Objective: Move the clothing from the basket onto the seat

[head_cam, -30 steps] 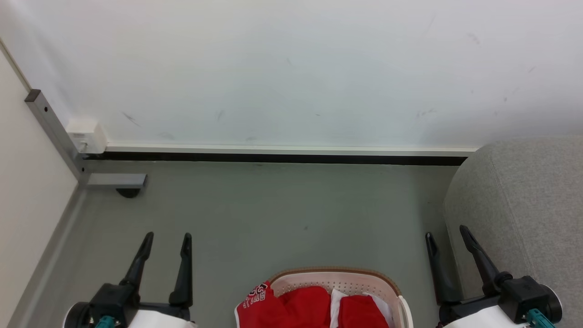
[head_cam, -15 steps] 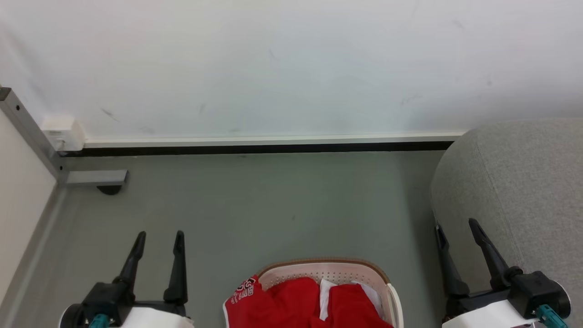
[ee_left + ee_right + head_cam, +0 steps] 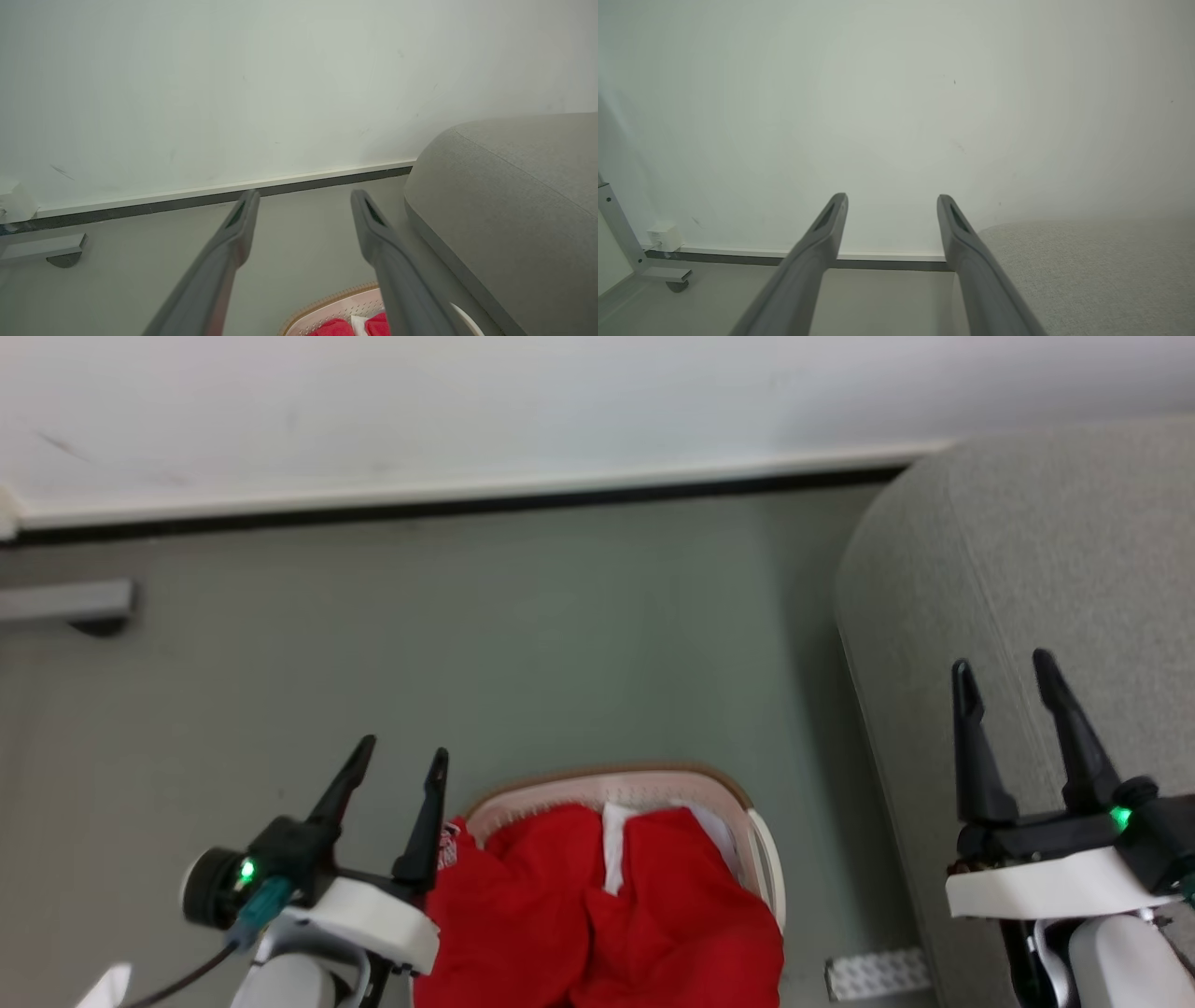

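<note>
Clothing (image 3: 607, 905) heaped in basket (image 3: 607, 777), seat (image 3: 1027, 551) at right. Left gripper (image 3: 402, 751) beside basket, jaws wide, empty. Right gripper (image 3: 1003, 665) by seat, jaws wide, empty.

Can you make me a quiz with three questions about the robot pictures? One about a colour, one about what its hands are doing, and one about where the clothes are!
1. What colour is the seat?
A) blue
B) light grey
C) brown

2. How are the left hand and the right hand?
A) both squeezed shut
B) one open, one shut
C) both open and empty

3. Where is the clothing?
A) on the seat
B) in the basket
C) in the right hand

Answers:
1 B: its woven cover looks light grey.
2 C: each hand's two fingers stand apart with nothing between them.
3 B: the red pile sits inside the basket.
</note>
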`<state>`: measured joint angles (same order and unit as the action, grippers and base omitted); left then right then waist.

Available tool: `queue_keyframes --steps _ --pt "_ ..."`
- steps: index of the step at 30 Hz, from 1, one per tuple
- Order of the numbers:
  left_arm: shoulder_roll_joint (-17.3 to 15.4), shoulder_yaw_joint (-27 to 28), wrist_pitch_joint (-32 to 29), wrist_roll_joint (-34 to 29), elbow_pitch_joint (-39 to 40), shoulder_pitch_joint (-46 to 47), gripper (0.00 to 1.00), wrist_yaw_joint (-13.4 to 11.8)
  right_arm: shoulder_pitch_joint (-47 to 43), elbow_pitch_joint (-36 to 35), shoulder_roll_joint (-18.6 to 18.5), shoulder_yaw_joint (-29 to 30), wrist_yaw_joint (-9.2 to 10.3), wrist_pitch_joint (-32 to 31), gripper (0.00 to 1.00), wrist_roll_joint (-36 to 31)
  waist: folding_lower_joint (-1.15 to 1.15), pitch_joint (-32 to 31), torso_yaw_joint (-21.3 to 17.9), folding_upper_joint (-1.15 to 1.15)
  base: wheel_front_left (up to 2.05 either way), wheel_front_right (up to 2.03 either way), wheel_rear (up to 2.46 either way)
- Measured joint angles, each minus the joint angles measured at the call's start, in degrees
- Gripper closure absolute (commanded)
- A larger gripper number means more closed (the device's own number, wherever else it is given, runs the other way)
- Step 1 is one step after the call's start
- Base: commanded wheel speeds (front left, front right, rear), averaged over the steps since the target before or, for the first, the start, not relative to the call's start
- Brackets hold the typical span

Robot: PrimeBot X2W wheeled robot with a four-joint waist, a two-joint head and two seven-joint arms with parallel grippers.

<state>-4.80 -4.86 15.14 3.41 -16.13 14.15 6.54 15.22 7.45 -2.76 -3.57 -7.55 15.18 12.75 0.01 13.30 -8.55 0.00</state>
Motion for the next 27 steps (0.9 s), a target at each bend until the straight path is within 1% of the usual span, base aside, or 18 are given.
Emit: queue_keyframes --steps 3,10,16,22,27 --pt "-2.1 -3.3 -0.1 -2.0 -5.5 3.7 0.00 0.5 1.3 -1.4 0.0 0.7 0.00 0.0 0.00 0.8 0.00 3.5 -1.1 0.00 0.00 0.00 0.00" --pt "-6.4 -11.8 -4.9 -4.5 -17.9 13.7 0.00 0.8 4.1 -4.0 0.0 1.0 0.00 0.0 0.00 3.6 0.01 11.7 -4.3 0.00 0.00 0.00 0.00" --pt "-10.2 -22.3 -8.7 -3.0 -28.0 20.3 0.00 1.0 5.9 -5.6 -0.1 0.7 0.00 0.0 0.00 6.7 0.01 18.0 -7.8 0.00 0.00 0.00 0.00" --pt "-13.6 -31.5 -12.9 -1.4 -36.8 26.1 0.00 1.0 6.8 -6.6 -0.1 0.2 0.00 0.0 0.00 8.7 0.01 23.3 -11.4 0.00 0.00 0.00 0.00" --pt "-15.0 -39.2 -15.7 -0.3 -41.7 30.5 0.00 1.0 7.1 -7.2 -0.1 0.0 0.00 0.0 0.00 10.5 0.00 26.9 -14.0 0.00 0.00 0.00 0.00"
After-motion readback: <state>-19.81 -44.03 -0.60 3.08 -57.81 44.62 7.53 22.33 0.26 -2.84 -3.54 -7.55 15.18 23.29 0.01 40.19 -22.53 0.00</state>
